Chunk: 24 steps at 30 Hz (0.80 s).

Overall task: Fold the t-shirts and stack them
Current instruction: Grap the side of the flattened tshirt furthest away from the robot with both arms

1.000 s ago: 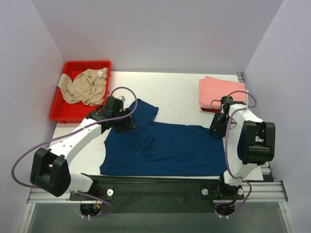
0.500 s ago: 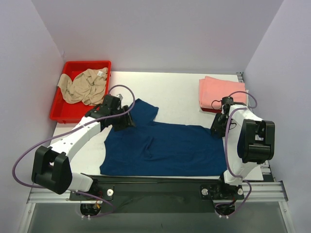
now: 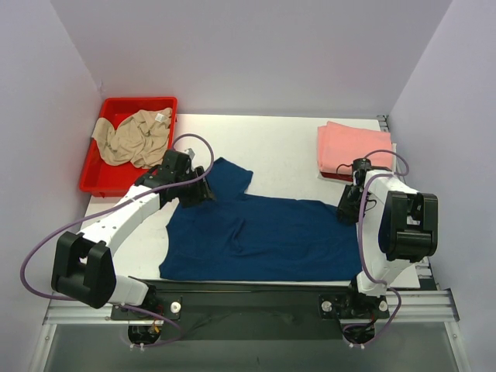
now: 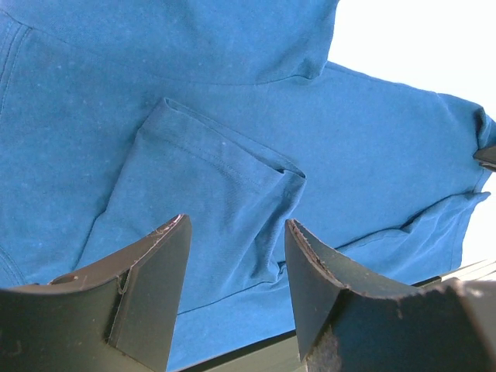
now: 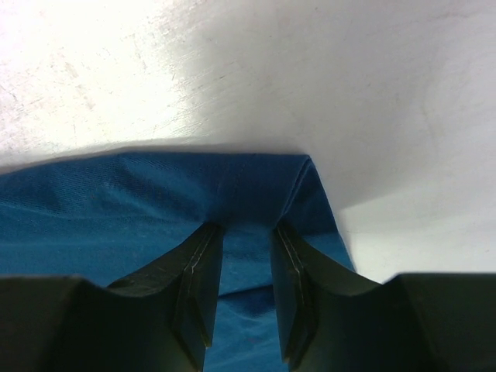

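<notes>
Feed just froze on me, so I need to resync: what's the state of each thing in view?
navy t-shirt: spread out flat, one sleeve folded onto the body.
beige t-shirt: crumpled in the red bin.
pink t-shirts: folded, stacked at the far right.
left pincer: open above the navy t-shirt.
right pincer: narrow gap, tips at the shirt's right edge; grip unclear.

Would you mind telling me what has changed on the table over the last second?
The left hand drew back slightly toward the far left, to the navy t-shirt's sleeve edge, open. The right hand edged slightly nearer at the shirt's right corner. The shirt, the beige t-shirt in the red bin and the pink stack stayed put.
</notes>
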### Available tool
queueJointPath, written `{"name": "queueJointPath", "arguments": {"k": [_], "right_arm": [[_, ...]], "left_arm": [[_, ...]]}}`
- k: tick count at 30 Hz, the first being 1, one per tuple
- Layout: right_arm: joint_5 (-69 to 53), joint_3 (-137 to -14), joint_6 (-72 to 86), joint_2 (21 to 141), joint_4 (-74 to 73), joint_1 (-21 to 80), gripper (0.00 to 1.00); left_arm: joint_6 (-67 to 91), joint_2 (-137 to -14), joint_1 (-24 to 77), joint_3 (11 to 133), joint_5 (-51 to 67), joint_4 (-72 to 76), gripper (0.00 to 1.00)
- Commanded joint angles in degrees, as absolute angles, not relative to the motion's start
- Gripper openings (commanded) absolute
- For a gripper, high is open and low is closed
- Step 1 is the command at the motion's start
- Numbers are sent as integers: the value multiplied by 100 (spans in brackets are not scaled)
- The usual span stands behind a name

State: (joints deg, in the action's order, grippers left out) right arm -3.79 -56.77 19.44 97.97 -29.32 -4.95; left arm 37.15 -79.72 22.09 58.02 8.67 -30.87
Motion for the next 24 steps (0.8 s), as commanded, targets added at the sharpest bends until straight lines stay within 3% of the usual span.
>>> {"name": "queueJointPath", "arguments": {"k": [1,8,13,20,24], "right_arm": [[-141,-5809,1934,9800,-3138,-545,31],[-149,-5985,1899,9791,-3138,-536,26],[-123,-6003,1890,9800,-3146,-545,6],[-150,-6029,1881,9625,-3208,-545,1],[-141,-5994,1854,9440,-3252,-545,0]], "left_arm": [[3735,-7989,2145,5950,967,-2821,62],[3753,-7928,2118,5906,984,-2795,62],[3762,-7928,2118,5889,993,-2786,62],[3491,-8243,2083,6046,854,-2575,62],[3024,-8990,1960,6836,589,-2602,59]]}}
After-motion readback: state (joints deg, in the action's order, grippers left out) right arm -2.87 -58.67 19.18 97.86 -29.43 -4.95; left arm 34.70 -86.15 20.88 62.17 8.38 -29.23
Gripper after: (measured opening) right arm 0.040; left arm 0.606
